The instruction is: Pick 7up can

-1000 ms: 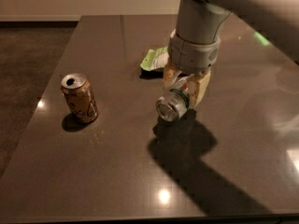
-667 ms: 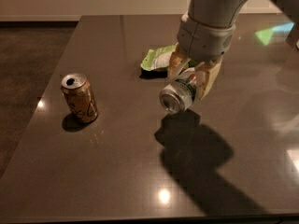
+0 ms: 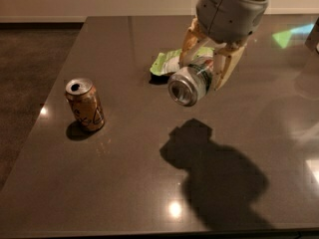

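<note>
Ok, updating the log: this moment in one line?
pincer above table, shut on 7up can | can airborne | brown-gold can standing

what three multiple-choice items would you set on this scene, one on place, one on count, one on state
1. Where does the brown-gold can stand? A. left part of the table B. right edge C. far edge
2. How many cans show? A. one B. two C. three
3. The 7up can is: A. standing on the table B. lying on the table C. clamped in the gripper, above the table
Answers: A, it stands upright near the left edge; B, brown-gold plus 7up; C, its shadow lies apart below it.
</note>
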`<state>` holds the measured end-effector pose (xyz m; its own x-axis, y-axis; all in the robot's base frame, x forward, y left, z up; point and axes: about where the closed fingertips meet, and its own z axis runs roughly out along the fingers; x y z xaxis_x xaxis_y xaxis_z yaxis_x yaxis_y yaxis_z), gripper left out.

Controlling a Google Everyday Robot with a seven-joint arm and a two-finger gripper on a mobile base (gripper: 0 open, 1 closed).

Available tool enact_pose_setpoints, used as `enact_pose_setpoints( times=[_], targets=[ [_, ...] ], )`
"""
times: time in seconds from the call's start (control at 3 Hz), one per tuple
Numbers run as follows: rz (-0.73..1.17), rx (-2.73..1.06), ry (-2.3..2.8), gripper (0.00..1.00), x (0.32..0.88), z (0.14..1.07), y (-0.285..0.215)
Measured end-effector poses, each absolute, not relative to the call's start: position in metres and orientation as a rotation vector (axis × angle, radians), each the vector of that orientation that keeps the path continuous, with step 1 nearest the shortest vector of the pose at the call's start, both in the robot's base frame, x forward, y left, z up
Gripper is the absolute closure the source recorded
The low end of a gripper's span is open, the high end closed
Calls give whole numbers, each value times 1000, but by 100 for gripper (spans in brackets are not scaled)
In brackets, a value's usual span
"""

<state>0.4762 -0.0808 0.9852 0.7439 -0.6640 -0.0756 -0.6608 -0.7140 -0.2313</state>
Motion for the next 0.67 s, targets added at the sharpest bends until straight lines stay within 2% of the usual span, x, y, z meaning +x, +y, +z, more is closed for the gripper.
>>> enact_pose_setpoints(
  times=[0.67],
  targets=[
    [-81, -2647, 1027, 100, 490, 989, -71]
  ],
)
